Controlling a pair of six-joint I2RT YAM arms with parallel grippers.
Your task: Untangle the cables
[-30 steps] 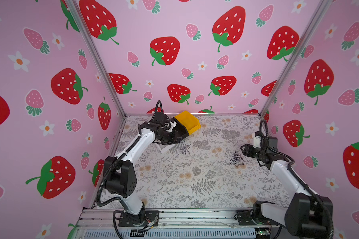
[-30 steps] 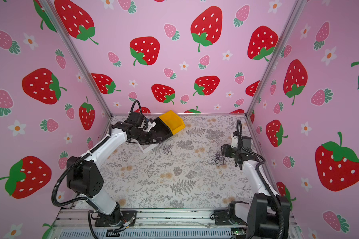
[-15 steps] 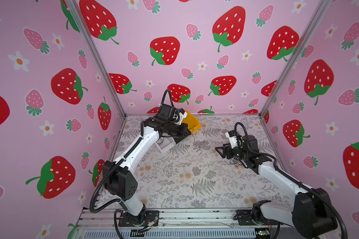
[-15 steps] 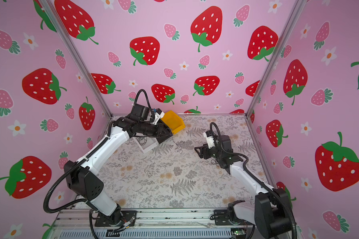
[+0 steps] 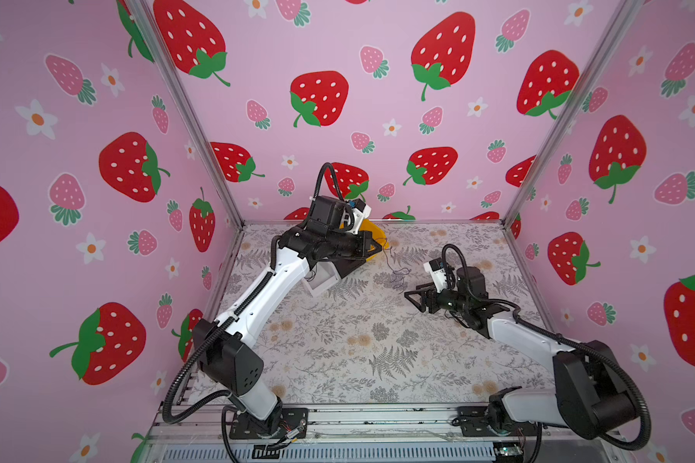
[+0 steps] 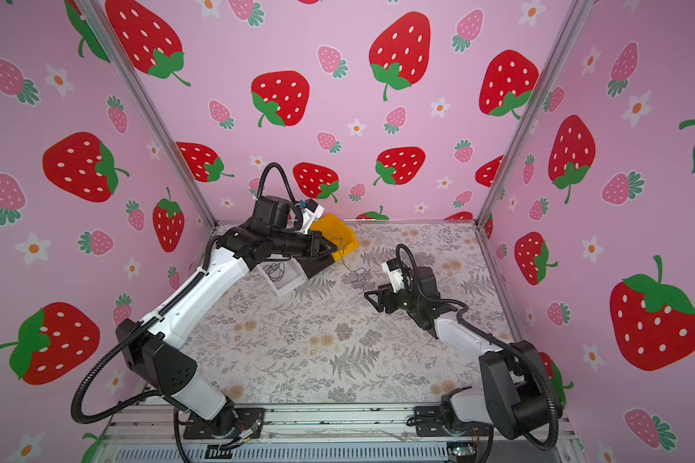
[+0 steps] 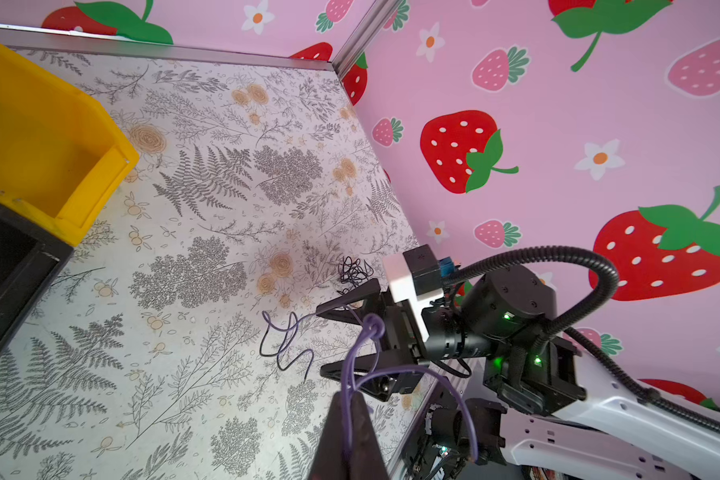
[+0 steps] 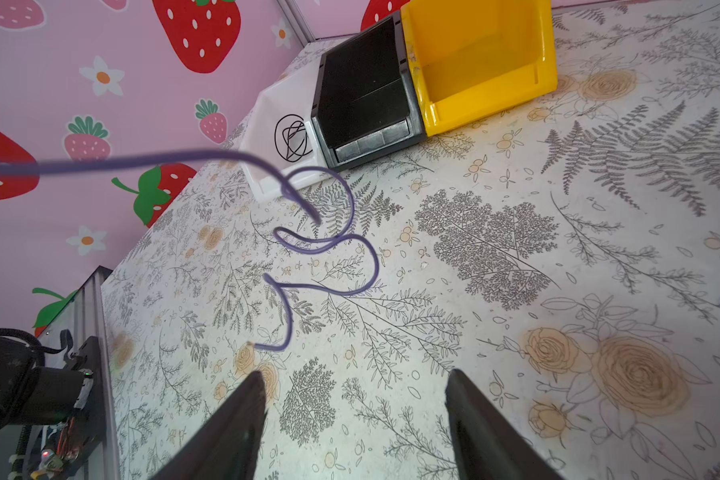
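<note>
**A:** Edges and room?

**B:** The floral mat [image 5: 338, 340] has walls at the left, back and right, and a metal rail along the bottom of the frame. Three bins crowd its upper left, side by side and touching: the white bin [image 6: 287, 285], the black bin [image 8: 362, 95] and the yellow bin [image 6: 338, 234]. In both top views the centre and lower half of the mat lie bare.

**A:** Left arm?

**B:** It rises from the lower-left base and passes over the bins with the forearm near level. The left gripper [image 7: 348, 401] is pinched tight on the purple cable [image 7: 285, 336], with its tips above the yellow bin's front lip.

**A:** Right arm?

**B:** It runs low from the lower-right base and points toward frame left. The right gripper [image 5: 413, 300] has its jaws standing wide with nothing between them. It sits just below the cable's lower curls in the frame.

**A:** Cables?

**B:** The purple cable hangs from the left tips in loose curls, right of the bins. Its end seems to rest on the mat, but the view is too coarse to be sure. A black tangle [image 7: 354, 270] lies on the mat close by the right gripper. A black coil [image 8: 294, 139] sits inside the white bin.
</note>
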